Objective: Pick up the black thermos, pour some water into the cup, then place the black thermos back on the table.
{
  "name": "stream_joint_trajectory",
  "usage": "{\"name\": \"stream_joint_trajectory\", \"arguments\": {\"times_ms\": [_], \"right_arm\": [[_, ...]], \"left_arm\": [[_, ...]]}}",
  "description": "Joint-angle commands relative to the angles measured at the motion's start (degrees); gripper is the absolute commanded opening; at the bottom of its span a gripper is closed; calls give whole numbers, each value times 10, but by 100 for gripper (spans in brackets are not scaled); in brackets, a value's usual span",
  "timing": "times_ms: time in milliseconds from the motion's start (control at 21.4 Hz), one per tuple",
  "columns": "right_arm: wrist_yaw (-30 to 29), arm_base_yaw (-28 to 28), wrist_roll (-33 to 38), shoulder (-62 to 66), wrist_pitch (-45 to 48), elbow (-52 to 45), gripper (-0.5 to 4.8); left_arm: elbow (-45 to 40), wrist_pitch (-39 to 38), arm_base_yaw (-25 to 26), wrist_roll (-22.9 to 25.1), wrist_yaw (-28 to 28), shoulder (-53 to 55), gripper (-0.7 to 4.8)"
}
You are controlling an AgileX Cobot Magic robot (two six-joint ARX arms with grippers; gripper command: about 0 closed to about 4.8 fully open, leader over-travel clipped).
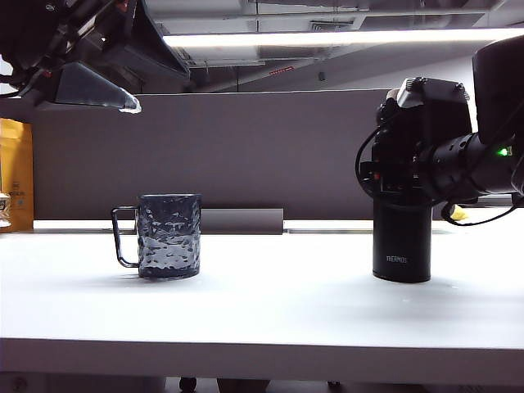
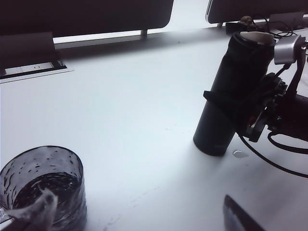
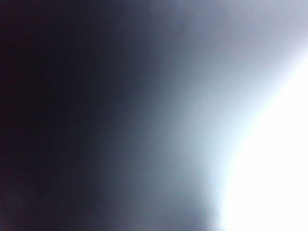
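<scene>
black thermos (image 1: 402, 246) upright on table (image 1: 270, 311), right gripper (image 2: 240, 108) fingers (image 2: 222, 99) around it; left gripper (image 1: 123, 102) raised, spread

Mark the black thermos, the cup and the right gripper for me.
black thermos (image 1: 401, 254): exterior view, lower body above the lettering.
cup (image 1: 169, 235): exterior view, dimpled glass wall.
right gripper (image 2: 236, 107): left wrist view, between its fingers, at the thermos body.

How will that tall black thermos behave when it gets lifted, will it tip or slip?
The black thermos is tall and slim on a narrow base, so a sideways nudge might tip it. It looks rigid and matte, probably not too slippery. The right end effector sits around its middle, which should keep it steady.
</scene>
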Motion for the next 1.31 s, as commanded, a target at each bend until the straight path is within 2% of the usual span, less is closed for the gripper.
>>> {"name": "stream_joint_trajectory", "arguments": {"times_ms": [47, 94, 140, 187, 281, 328, 468, 608, 655, 842, 1029, 1217, 1310], "right_arm": [[-63, 1, 1, -22, 4, 7, 91], [-94, 2, -18, -42, -25, 24, 91], [-106, 11, -68, -70, -97, 70, 91], [-107, 17, -103, -78, -147, 118, 91], [-108, 19, -123, -66, -210, 225, 92], [-109, 19, -144, -45, -215, 278, 93], [-133, 27, -282, 43, -220, 413, 93], [-137, 45, -409, 142, -245, 514, 93], [-140, 49, -450, 169, -244, 531, 93], [-190, 78, -569, 239, -205, 544, 93], [-199, 91, -709, 250, -178, 545, 93], [-214, 90, -824, 251, -177, 547, 92], [-227, 91, -854, 260, -180, 569, 92]], "left_arm": [[2, 5, -1, 3, -12, -1, 479], [6, 0, 0, 3, -37, -1, 479], [17, -17, 4, 26, -56, -1, 479], [32, -42, 9, 52, -56, 0, 479], [69, -87, 13, 78, -66, 9, 479], [81, -95, 14, 80, -70, 11, 479], [89, -117, 14, 108, -82, 11, 479], [89, -216, 14, 107, -133, 19, 479], [89, -231, 15, 108, -151, 32, 479], [100, -216, 28, 89, -158, 119, 479], [114, -155, 30, 88, -158, 126, 479], [114, -165, 32, 88, -158, 126, 479], [114, -165, 32, 88, -160, 126, 479]]}}
